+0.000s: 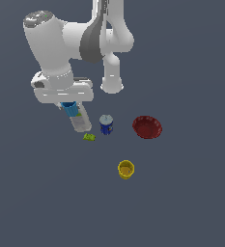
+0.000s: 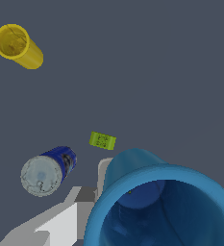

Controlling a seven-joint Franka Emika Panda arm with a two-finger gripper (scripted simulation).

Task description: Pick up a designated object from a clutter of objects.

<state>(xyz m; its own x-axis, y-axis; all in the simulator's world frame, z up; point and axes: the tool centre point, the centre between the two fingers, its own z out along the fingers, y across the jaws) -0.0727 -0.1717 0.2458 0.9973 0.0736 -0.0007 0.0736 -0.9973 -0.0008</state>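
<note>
The blue cup [image 2: 161, 202] looks like smooth, slightly glossy plastic, faintly translucent on the inside wall. The yellow cup [image 2: 18, 46] has a similar plastic look, a bit duller. The blue can [image 2: 53, 168] shows a shiny printed side and a pale, matt, mottled lid. The red bowl [image 1: 147, 127] appears textured, almost woven. The arm [image 1: 61, 48] wears smooth white satin plastic shells, and the floor [image 1: 191, 193] is flat, matt dark grey.
</note>
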